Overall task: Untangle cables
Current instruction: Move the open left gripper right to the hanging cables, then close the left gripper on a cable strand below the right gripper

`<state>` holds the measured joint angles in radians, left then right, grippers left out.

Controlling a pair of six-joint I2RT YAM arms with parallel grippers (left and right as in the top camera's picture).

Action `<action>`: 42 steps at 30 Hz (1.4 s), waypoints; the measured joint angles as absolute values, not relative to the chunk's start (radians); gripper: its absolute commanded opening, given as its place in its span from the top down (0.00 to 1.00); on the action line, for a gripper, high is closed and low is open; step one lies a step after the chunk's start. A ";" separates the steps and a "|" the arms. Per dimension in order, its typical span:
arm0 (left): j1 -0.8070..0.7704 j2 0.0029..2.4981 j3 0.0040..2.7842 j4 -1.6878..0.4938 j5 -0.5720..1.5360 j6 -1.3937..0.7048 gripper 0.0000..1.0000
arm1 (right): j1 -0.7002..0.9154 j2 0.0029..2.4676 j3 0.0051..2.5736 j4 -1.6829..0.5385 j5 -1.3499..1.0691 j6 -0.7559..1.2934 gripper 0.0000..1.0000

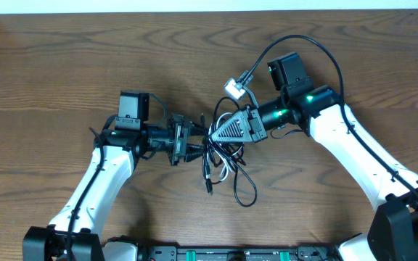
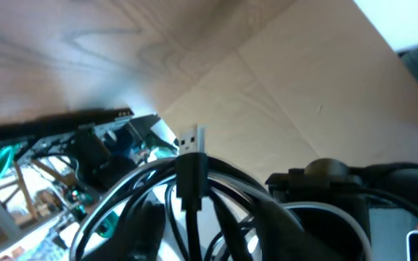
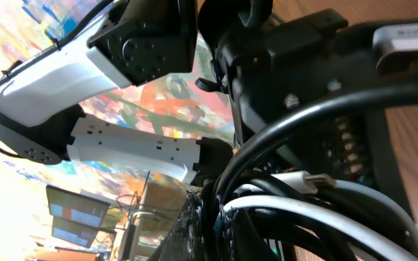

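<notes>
The cables [image 1: 225, 165] form a tangled bunch of black strands and a white one at the table's middle, with loops trailing toward the front. My right gripper [image 1: 218, 135] is shut on the bunch's top; the right wrist view shows black strands and a white cable [image 3: 303, 210] pinched at the right gripper [image 3: 227, 217]. My left gripper [image 1: 192, 142] meets the bunch from the left. In the left wrist view its fingers [image 2: 147, 228] stand apart with several strands between them. A black cable with a USB plug [image 2: 191, 139] sticks up just ahead of the left gripper [image 2: 209, 235].
The wooden table [image 1: 64, 65] stretches around both arms. A thick black arm wire [image 1: 296, 40] loops above the right wrist, with a silver camera at its end. A black rail [image 1: 216, 254] runs along the front edge.
</notes>
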<state>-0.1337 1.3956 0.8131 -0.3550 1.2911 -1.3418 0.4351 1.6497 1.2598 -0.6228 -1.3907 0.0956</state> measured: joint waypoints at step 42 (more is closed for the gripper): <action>-0.140 1.396 0.813 -0.405 0.888 -0.922 0.92 | 0.593 1.650 1.259 -0.752 -0.820 0.097 0.99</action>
